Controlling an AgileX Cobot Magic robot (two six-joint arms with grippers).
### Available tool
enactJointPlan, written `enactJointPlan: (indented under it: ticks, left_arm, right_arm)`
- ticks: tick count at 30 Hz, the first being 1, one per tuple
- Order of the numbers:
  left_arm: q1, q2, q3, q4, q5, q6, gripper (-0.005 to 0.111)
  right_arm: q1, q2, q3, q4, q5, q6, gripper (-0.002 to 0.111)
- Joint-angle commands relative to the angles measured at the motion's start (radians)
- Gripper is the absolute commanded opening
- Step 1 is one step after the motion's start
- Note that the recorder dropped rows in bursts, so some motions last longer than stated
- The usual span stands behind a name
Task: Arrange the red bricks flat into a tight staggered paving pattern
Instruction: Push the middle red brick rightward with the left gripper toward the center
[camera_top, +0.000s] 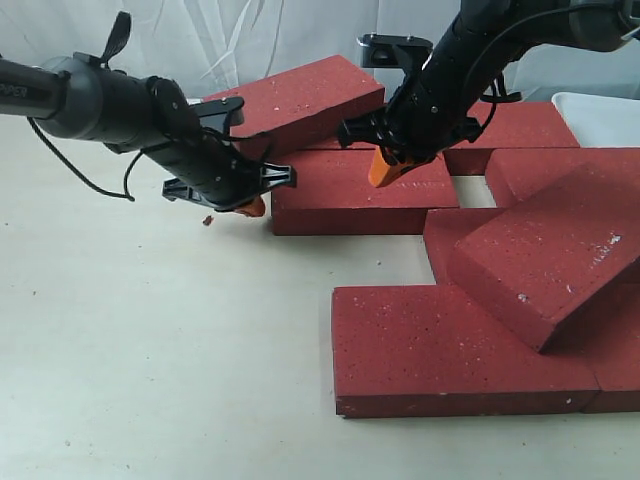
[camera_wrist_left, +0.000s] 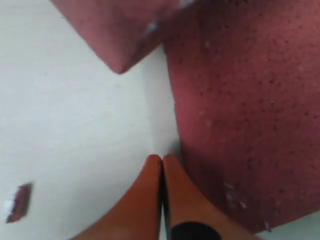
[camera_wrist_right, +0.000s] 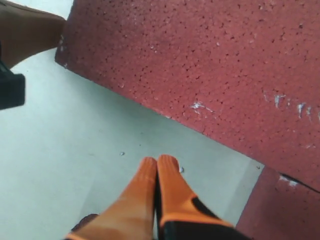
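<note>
Landmark: flat dark red speckled rectangular paving brick (camera_top: 360, 195); left gripper (camera_top: 252, 207) pinched together, empty, at its left end; right gripper (camera_top: 383, 170) likewise, front edge. Presumably for shoving bricks (camera_top: 460, 350) tight.

A staged indoor robot test area, seemingly a lab. Under my orange jaws spreads a plain off-white, lightly scuffed work surface (camera_top: 150, 380). Beyond the jaws hangs a crumpled white sheet backdrop (camera_top: 250, 40). My two black, cable-trailing robot arms (camera_top: 110, 100) reach over loose dark red rectangular paving bricks (camera_top: 450, 350). The corner of a white container (camera_top: 605, 118) sits past my right jaws.
</note>
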Motion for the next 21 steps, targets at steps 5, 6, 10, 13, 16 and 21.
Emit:
enactJointPlan:
  ticks: [5, 6, 10, 13, 16, 21]
  left_arm:
    - [-0.062, 0.04, -0.048, -0.096, -0.065, -0.004, 0.0]
    - [-0.066, 0.042, -0.055, -0.104, -0.067, 0.0, 0.0]
    - [-0.097, 0.046, -0.068, -0.116, -0.102, 0.0, 0.0]
    - [-0.112, 0.046, -0.072, -0.121, -0.138, 0.0, 0.0]
    - [-0.129, 0.046, -0.072, -0.159, -0.169, 0.001, 0.0]
    - [-0.133, 0.046, -0.072, -0.169, -0.181, 0.001, 0.0]
  right_arm:
    - [-0.003, -0.002, -0.005, -0.006, 0.001, -0.006, -0.001]
    - [-0.003, -0.002, -0.005, -0.006, -0.002, -0.006, -0.001]
    - [-0.003, -0.002, -0.005, -0.006, -0.003, -0.006, -0.001]
    - [-0.003, -0.002, -0.005, -0.006, 0.0, -0.006, -0.001]
    - [-0.003, -0.002, -0.005, -0.006, 0.0, -0.006, -0.001]
    - [-0.003, -0.002, -0.005, -0.006, -0.002, -0.006, -0.001]
